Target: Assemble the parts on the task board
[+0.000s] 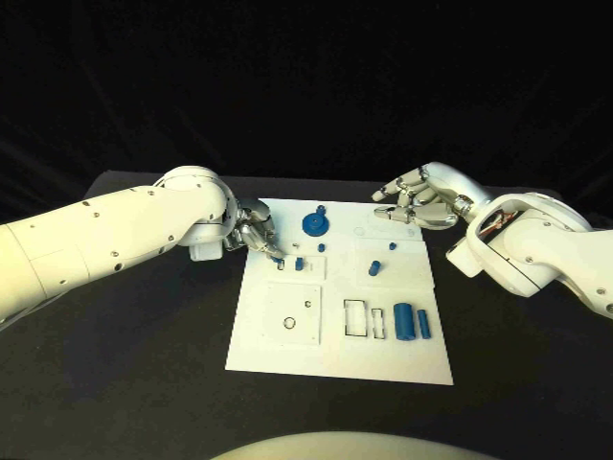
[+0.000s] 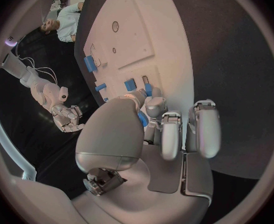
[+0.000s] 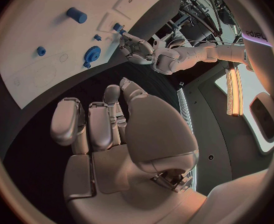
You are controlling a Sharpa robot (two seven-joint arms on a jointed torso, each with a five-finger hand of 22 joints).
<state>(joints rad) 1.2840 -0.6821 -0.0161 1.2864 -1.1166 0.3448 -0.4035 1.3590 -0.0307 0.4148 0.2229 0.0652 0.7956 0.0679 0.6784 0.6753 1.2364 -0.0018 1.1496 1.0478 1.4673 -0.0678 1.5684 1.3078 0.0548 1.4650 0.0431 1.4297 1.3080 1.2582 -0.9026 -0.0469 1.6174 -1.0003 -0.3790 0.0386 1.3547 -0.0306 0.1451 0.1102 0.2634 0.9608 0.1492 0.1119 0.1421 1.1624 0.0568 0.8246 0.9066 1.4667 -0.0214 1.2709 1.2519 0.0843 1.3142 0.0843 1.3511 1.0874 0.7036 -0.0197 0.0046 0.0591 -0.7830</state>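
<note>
A small blue part [image 1: 281, 260] is sitting near the upper left corner of the task board [image 1: 341, 355], and the left hand [image 1: 252, 235] is reaching down onto it from the left of the frame, its fingertips [image 1: 271, 251] meeting the piece. In the left wrist view a blue piece [image 2: 142, 118] is showing between the thumb and a finger, so the hand seems to be pinching it, though the palm is hiding most of the contact. A blue disc [image 1: 316, 225] is lying just above and to the right (near the board's top edge). The right hand [image 1: 420, 203] is hovering beyond the board's upper right corner, well apart from the parts, its fingers loosely curled and holding nothing.
</note>
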